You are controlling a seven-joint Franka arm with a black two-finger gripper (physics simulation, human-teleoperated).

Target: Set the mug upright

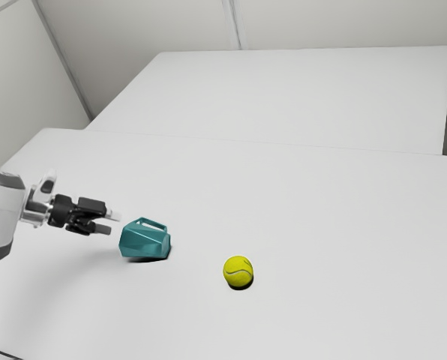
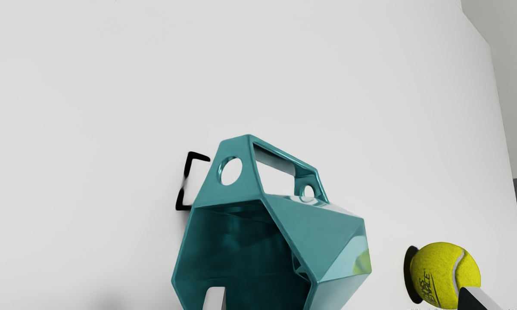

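Item 1: hand (image 1: 109, 223), black, two-fingered. Held wide, its fingertips set well apart; nothing is gripped. It is placed just beside the mug, on the mouth side.

Item 2: mug (image 1: 144, 241), teal, faceted. Laid on its side on the surface (image 1: 321, 225), between hand and ball. The open mouth (image 2: 241, 245) is turned toward the hand, the handle (image 2: 239, 148) is carried uppermost, and the base (image 1: 165, 247) is pointed away from the hand. Whether it is touched by a fingertip cannot be told.

Item 3: tennis ball (image 1: 238, 271), yellow. Rested beyond the base end of the mug, apart from it.

Item 4: pale slab (image 1: 283, 90), set behind the surface.

Status: the upright pose is not met. Nearness and parted fingers are in place, by judgement suited to a grasp. Left to be done: the mug to be gripped, turned until its base is seated on the surface, and released standing.
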